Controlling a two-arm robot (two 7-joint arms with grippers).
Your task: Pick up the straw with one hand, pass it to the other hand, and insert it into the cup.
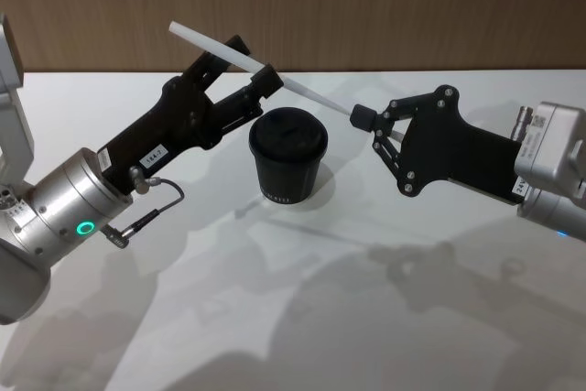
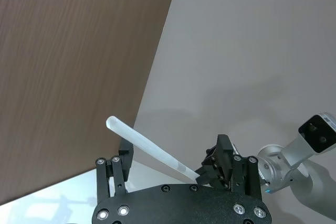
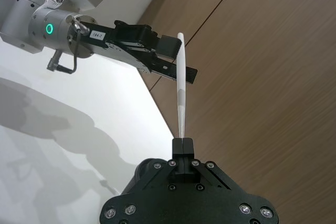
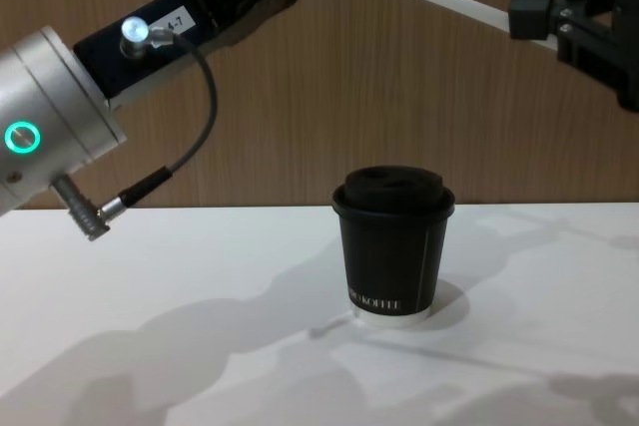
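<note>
Straw: the white straw (image 1: 311,95) is in the air, clear of the surface (image 1: 275,318). It slopes, with its high end toward the robot's left and the wood wall (image 1: 412,6) and its low end toward the right.
Right tool: the right tool (image 1: 362,118) comes in from the right, above the surface and just right of the cup (image 1: 288,160). Its short fingers are pressed together on the straw's low end. In the right wrist view the straw rises straight out of the closed tips.
Left tool: the left tool (image 1: 255,61) reaches in from the left, up and forward, behind the cup. Its fingers (image 2: 125,156) stand apart with the straw passing between them, well up from the gripped end. In the left wrist view the gap is far wider than the straw, which runs close to one finger. I cannot tell whether it touches that finger.
Cup: black, with a domed lid on. It stands upright on the surface between the two tools and below the straw, and touches neither tool nor the straw.
Left wrist: silver, with a green ring light (image 1: 85,227). A thin dark cable (image 1: 160,203) loops beside it, and the black body carries a small white label (image 1: 154,155).
Surface: white, with the shadows of both arms across it.
</note>
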